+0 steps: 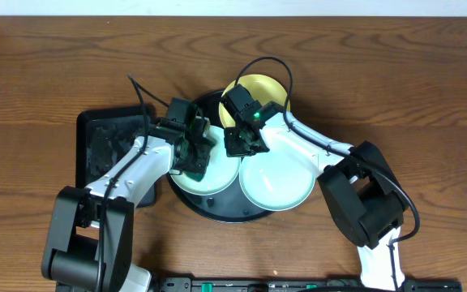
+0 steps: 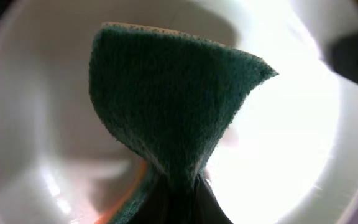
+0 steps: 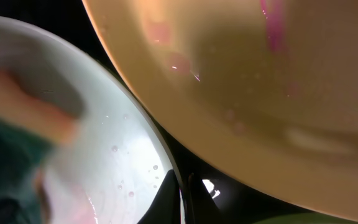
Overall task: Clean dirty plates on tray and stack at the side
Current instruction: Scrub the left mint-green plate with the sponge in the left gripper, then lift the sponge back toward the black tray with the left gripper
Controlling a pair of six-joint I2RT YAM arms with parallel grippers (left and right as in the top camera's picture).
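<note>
Plates (image 1: 278, 182), three glossy shallow rounds, are lying close together on the tray (image 1: 220, 214), a round black dish with a raised rim, and you are working over them with both arms. Just beside the tray's left edge, a smaller black rectangular tray (image 1: 102, 150) is sitting on the wooden table (image 1: 428, 89). Over the tray's left half, your left gripper (image 1: 194, 154) is pinching a sponge (image 2: 173, 106) above the left mint plate (image 1: 211, 177). The sponge's coarse dark green face is curling upward, with an orange layer showing beneath it. Above the tray's middle, your right gripper (image 1: 240, 144) is hanging where the plates meet; its fingers are closed. Filling the tray's right half, the right mint plate (image 1: 286, 186) is gleaming pale and smooth. At the tray's back edge, the yellow plate (image 3: 260, 93) is showing pink smears (image 3: 272, 28), and its rim is close to the left mint plate, which is carrying small droplets.
</note>
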